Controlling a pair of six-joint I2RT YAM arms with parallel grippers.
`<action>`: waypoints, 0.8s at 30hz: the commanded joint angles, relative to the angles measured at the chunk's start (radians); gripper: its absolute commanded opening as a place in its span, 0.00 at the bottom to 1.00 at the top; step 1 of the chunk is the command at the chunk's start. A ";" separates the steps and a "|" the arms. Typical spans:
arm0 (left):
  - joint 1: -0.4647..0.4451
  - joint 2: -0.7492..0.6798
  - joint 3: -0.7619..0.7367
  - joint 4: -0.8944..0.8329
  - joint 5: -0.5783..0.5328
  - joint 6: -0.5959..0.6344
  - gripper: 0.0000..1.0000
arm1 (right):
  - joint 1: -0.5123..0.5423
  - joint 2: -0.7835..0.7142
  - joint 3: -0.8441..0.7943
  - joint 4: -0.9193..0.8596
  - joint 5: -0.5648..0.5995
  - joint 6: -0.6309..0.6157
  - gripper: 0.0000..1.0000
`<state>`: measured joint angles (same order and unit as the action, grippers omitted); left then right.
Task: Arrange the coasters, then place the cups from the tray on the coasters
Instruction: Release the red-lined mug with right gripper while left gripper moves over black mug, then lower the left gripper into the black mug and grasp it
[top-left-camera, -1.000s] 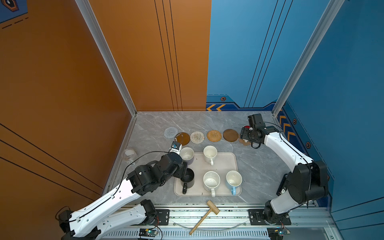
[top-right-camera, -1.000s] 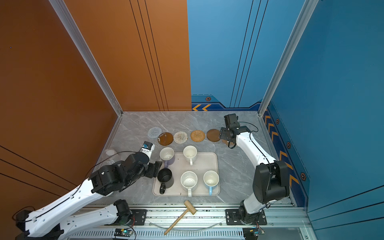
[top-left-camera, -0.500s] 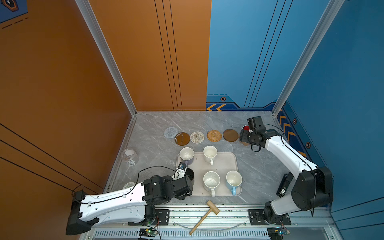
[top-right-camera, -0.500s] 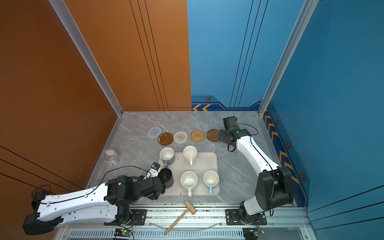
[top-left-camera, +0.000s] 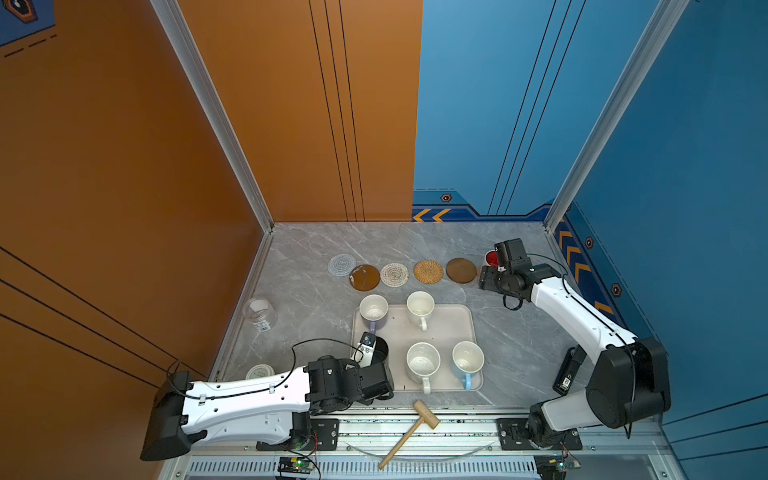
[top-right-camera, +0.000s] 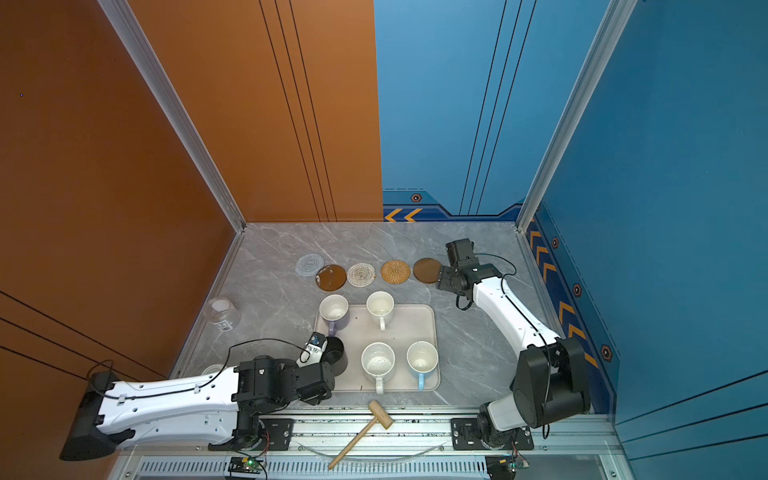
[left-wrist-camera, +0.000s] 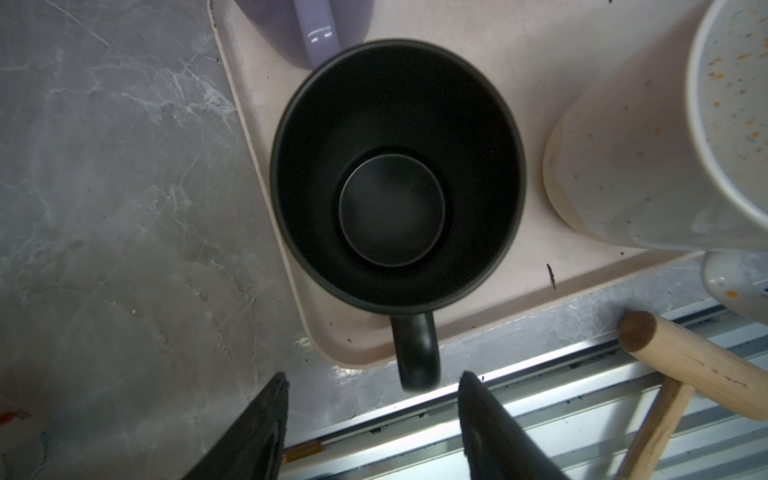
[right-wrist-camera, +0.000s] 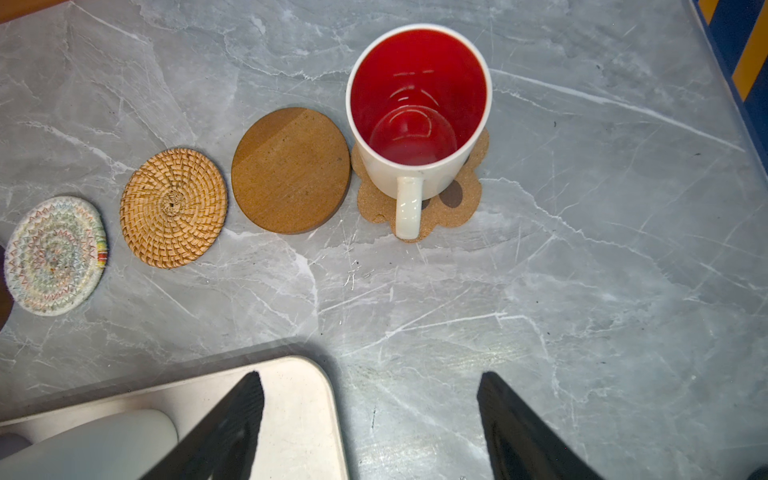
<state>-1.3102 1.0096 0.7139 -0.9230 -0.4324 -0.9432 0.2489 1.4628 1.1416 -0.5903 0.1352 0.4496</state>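
The cream tray (top-left-camera: 440, 328) holds a lavender cup (top-left-camera: 373, 309), a cream-white cup (top-left-camera: 420, 305), a speckled cup (top-left-camera: 423, 362), a light blue cup (top-left-camera: 468, 360) and a black cup (left-wrist-camera: 395, 174). My left gripper (left-wrist-camera: 372, 380) hangs open over the black cup's handle (left-wrist-camera: 415, 353), whose end lies between the fingertips, untouched. Five round coasters lie in a row from a whitish woven one (top-left-camera: 342, 264) to a brown disc (top-left-camera: 461, 270). The red-inside cup (right-wrist-camera: 419, 104) stands on the paw-shaped coaster (right-wrist-camera: 461, 203). My right gripper (right-wrist-camera: 370, 382) is open and empty, short of that cup.
A clear glass jar (top-left-camera: 260, 313) stands near the left wall, with a round lid (top-left-camera: 259, 371) closer to the front. A wooden mallet (top-left-camera: 409, 432) lies on the front rail. A black device (top-left-camera: 567, 374) lies right of the tray.
My left arm swung back from beside the lavender cup to the tray's near left corner, over the black cup, and its jaws narrowed somewhat. The right gripper drew back slightly from the red-inside cup.
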 joint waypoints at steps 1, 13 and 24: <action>-0.006 0.018 -0.013 0.047 0.010 -0.009 0.65 | -0.005 -0.037 -0.020 0.006 0.009 0.018 0.80; 0.063 0.077 -0.028 0.149 0.077 0.005 0.61 | -0.023 -0.049 -0.039 0.017 -0.005 0.017 0.80; 0.098 0.100 -0.052 0.163 0.091 -0.001 0.46 | -0.038 -0.049 -0.044 0.018 -0.018 0.018 0.80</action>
<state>-1.2320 1.1149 0.6842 -0.7643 -0.3496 -0.9413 0.2192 1.4338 1.1149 -0.5896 0.1310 0.4500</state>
